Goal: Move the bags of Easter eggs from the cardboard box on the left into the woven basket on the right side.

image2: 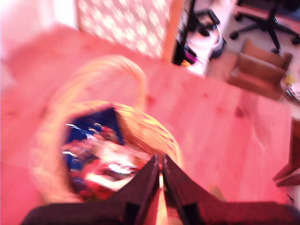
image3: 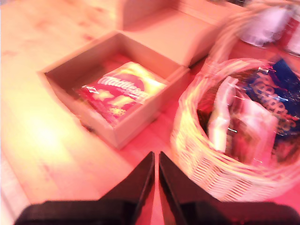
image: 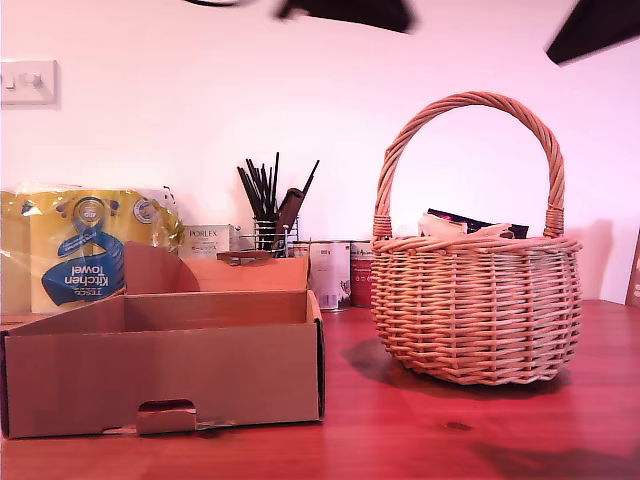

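The cardboard box stands at the exterior view's left, and the woven basket at its right, with bag tops poking over its rim. In the second wrist view one red and yellow bag lies in the box, while blue and white bags fill the basket. My second gripper is shut and empty, high over the table between box and basket. My first gripper is shut and empty above the basket, which holds a blue bag. Two dark arms blur along the exterior view's top edge.
Against the back wall stand a yellow kitchen-towel pack, a white Porlex carton, a wire utensil holder and tins. Beyond the table edge, the first wrist view shows a floor with an office chair.
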You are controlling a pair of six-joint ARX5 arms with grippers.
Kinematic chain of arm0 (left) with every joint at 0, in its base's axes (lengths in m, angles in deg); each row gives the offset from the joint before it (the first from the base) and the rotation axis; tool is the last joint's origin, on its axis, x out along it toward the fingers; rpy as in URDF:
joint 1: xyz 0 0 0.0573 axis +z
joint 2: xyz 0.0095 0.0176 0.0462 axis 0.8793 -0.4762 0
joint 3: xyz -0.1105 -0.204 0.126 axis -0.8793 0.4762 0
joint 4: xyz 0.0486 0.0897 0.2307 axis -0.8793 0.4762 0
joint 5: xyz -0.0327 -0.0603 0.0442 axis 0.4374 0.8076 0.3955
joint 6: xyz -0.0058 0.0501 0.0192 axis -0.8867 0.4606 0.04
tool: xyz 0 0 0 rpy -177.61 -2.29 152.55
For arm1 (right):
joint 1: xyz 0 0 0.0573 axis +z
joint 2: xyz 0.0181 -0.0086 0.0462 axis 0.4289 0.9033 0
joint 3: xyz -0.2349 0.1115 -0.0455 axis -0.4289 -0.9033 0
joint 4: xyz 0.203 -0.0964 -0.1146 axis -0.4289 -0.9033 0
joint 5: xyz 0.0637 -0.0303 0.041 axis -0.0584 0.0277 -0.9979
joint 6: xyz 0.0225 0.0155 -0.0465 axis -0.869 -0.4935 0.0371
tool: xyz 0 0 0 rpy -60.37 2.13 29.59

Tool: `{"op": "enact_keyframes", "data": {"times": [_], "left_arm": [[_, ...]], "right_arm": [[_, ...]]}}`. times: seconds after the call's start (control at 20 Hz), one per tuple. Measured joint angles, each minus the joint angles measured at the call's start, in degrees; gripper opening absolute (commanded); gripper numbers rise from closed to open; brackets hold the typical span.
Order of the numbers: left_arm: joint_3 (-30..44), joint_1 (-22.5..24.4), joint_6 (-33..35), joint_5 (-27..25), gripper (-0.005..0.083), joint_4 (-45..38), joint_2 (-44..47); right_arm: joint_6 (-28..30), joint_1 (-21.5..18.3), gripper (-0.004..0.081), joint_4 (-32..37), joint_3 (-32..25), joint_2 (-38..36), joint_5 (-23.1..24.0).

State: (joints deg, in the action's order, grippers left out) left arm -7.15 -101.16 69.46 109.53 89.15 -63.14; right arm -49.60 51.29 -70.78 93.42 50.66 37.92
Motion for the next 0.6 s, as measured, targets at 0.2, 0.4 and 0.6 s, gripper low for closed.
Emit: {"op": "enact_keyframes", "data": {"times": [0.2,0.4,0.6], "left_arm": [[16.8,7.4,0.1,-0.1,-0.0021,-1.6,10.3],[31.7,14.8,0.4,0.5,-0.0021,-4.2,20.7],[33.3,16.9,11.8,0.3,0.0065,0.8,22.7]], "right_arm": [[0.0,0.0,-0.0013,0.2,0.0,0.0,-0.4],[0.0,0.0,-0.0013,0.2,0.0,0.0,-0.4],[0.0,0.0,-0.0013,0.2,0.0,0.1,-0.4]]}}
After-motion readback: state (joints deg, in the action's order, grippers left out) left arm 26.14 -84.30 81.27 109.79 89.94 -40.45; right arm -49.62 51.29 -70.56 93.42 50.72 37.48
